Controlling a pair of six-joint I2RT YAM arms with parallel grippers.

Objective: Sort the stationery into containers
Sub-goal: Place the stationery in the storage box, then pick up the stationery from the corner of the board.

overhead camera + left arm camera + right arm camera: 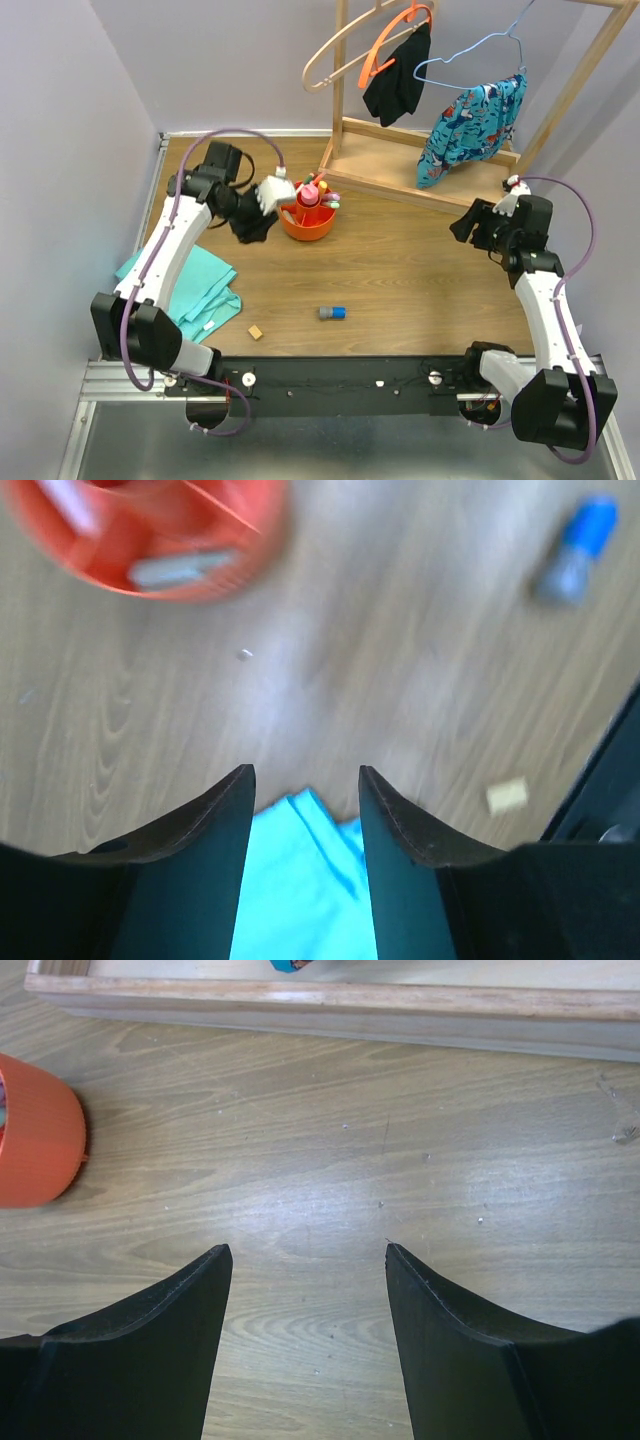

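Note:
The orange organiser (307,222) stands at the back middle of the table with several markers and a pink-and-dark tube (309,195) upright in it. It is blurred at the top left of the left wrist view (150,540) and at the left edge of the right wrist view (35,1135). A small blue-grey piece (332,313) and a tan cube (256,332) lie on the table near the front; both show in the left wrist view, the piece (575,550) and the cube (507,795). My left gripper (252,230) is open and empty just left of the organiser. My right gripper (462,222) is open and empty at the right.
A teal folded cloth (190,290) lies at the left, under the left gripper's view (300,880). The wooden clothes rack base (400,160) stands at the back with hangers and hung clothes; its edge shows in the right wrist view (330,1000).

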